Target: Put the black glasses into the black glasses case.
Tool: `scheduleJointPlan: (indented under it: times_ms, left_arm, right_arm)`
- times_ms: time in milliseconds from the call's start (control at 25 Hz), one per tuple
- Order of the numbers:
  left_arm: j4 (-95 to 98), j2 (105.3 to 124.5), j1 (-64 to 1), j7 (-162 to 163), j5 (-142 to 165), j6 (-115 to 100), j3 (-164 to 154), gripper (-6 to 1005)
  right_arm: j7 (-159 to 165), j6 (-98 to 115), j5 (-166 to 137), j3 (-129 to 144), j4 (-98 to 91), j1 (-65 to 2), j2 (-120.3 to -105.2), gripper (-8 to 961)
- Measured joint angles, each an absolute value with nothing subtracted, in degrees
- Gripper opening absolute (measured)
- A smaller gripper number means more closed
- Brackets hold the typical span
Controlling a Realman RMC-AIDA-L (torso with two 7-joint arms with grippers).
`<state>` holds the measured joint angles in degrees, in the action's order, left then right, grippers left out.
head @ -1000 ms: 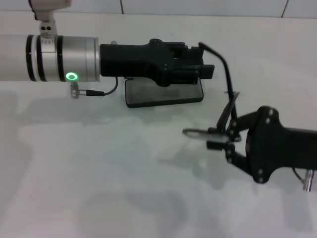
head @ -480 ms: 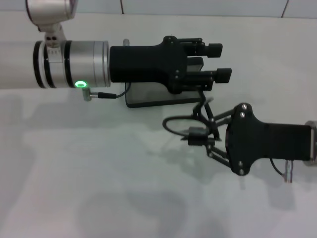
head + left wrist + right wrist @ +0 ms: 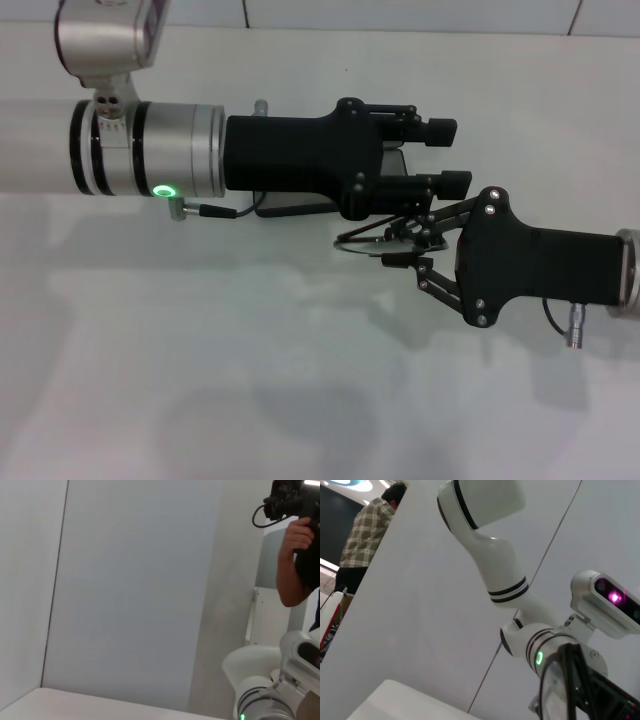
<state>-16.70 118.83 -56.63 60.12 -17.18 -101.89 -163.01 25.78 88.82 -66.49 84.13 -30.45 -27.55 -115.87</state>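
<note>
Across the white counter our left arm reaches in from nine o'clock and hangs over the black glasses case, which now shows only as a dark sliver under the wrist body. A second ago most of the open case was in plain sight; the left gripper has since slid toward three o'clock and shifted a little toward six, covering it. Its fingers stand apart with nothing between them.

Our right gripper has travelled from about four o'clock up toward the centre, bringing the black glasses along. Its fingers are clamped on the frame near the hinge, one lens ring poking out toward nine o'clock, and the glasses now hang just beside the case's near edge, clear of the counter. In the right wrist view the frame shows close to the camera.

We judge the carry nearly finished; lowering into the case remains, and the left gripper crowds that spot.
</note>
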Motion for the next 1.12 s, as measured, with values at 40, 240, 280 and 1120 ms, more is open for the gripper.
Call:
scheduleJointPlan:
  times_ms: [40,240,280,1120]
  left_arm:
    - [-16.7,118.85,-56.7,60.0,-16.9,-101.9,-163.0,638]
    - [-17.4,118.93,-56.1,59.2,-19.1,-101.6,-163.0,638]
    - [-17.7,118.91,-55.4,59.0,-21.6,-101.2,-163.0,638]
    - [-18.8,117.00,-46.8,57.8,-38.7,-97.1,-162.9,638]
  right_arm:
    - [25.9,88.7,-66.5,84.1,-30.4,-27.6,-115.86,104]
    - [26.2,88.3,-66.9,84.3,-30.5,-27.6,-115.67,105]
    - [26.2,88.2,-66.9,84.3,-30.6,-27.6,-115.65,105]
    - [32.3,9.9,-65.7,122.9,-60.5,-25.9,-116.20,113]
